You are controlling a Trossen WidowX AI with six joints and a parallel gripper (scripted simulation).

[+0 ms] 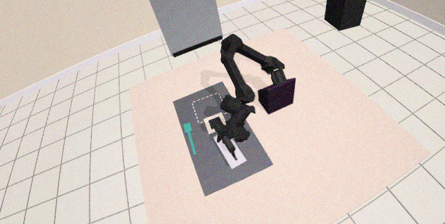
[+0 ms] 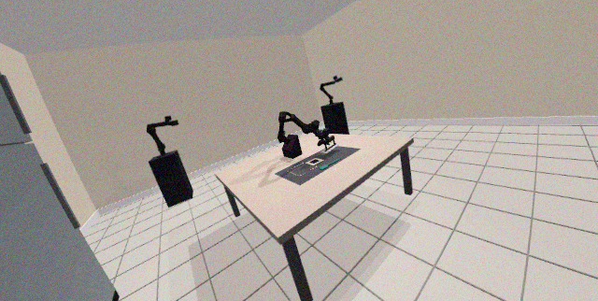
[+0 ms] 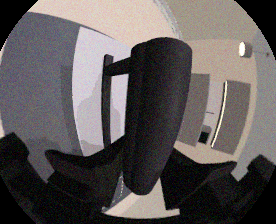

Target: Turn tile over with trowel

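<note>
Grey mat (image 1: 250,168) with dashed outline (image 1: 207,107); cream tile (image 1: 212,122), dark mark up, lies just outside it. Gripper (image 1: 227,140) is clamped on the dark trowel (image 1: 231,149) over its white blade (image 1: 238,161). Wrist view alone shows the rounded handle (image 3: 151,116) close up.

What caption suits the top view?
Gripper shut on the dark trowel, beside the tile on the mat.

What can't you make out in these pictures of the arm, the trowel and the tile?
- Tile: top view, the arm covers its marked middle.
- Gripper: top view, dark on dark; its contact with the trowel is unreadable.
- Trowel blade: wrist view, partly hidden behind the handle.
- Exterior view: everything on the mat is too small.
</note>
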